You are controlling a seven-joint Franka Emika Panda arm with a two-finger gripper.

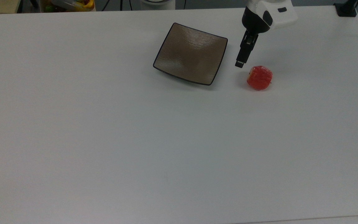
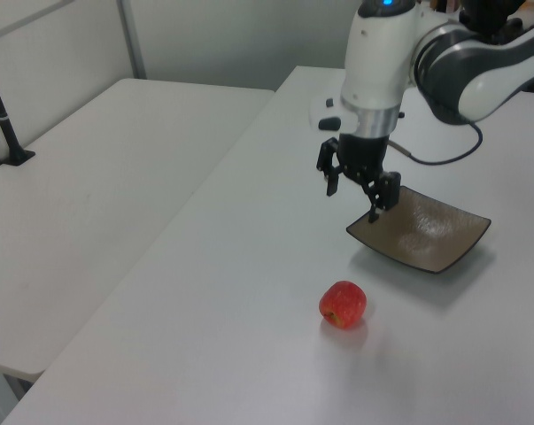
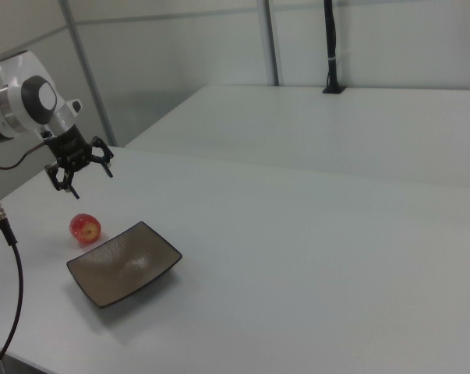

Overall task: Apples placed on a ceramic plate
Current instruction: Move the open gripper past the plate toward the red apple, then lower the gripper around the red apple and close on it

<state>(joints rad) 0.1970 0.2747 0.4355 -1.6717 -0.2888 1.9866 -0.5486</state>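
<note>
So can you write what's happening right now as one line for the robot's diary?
phase: approaching apple | gripper: open, above the table, holding nothing | apple: on the table beside plate | plate: bare
</note>
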